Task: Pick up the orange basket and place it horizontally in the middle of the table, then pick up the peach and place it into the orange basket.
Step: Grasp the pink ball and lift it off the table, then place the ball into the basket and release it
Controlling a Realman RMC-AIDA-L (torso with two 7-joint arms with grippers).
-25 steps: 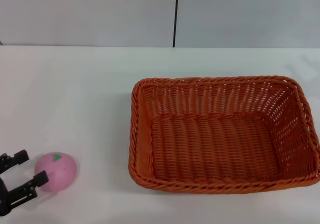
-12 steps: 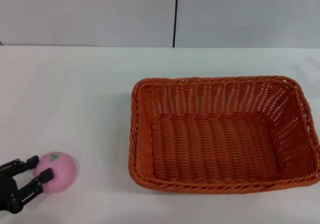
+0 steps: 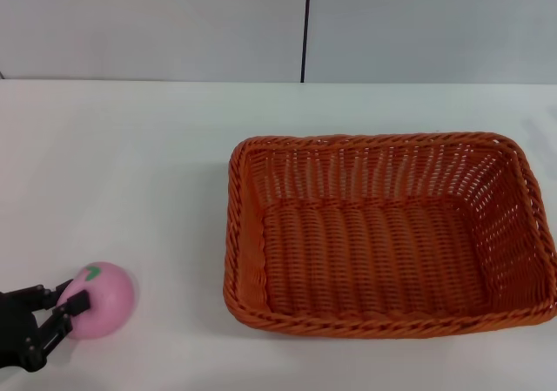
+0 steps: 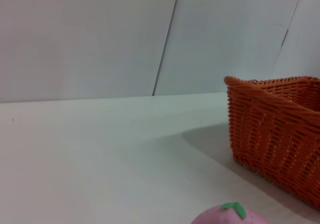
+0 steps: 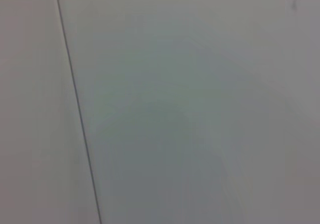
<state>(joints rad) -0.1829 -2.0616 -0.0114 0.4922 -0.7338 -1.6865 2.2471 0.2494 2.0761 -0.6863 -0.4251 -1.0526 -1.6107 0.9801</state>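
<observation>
The orange basket (image 3: 246, 234) lies lengthwise across the right half of the white table (image 3: 130, 165), open side up and with nothing in it. At the near left corner sits the pink peach (image 3: 103, 298), its green leaf mark tilted toward my left gripper (image 3: 70, 297). That gripper's black fingers (image 3: 77, 304) press in on the peach's left side. In the left wrist view the peach's top (image 4: 227, 217) shows at the near edge, and the basket (image 4: 275, 134) stands farther off. My right gripper is out of view.
A pale grey wall with a dark vertical seam (image 3: 305, 25) runs behind the table. Bare tabletop stretches between the peach and the basket. The right wrist view shows only the wall and a seam (image 5: 75, 104).
My left gripper's fingers have narrowed from wide open to pinching the peach's left side. The peach's leaf mark has tipped slightly toward the gripper. The basket has not moved.
</observation>
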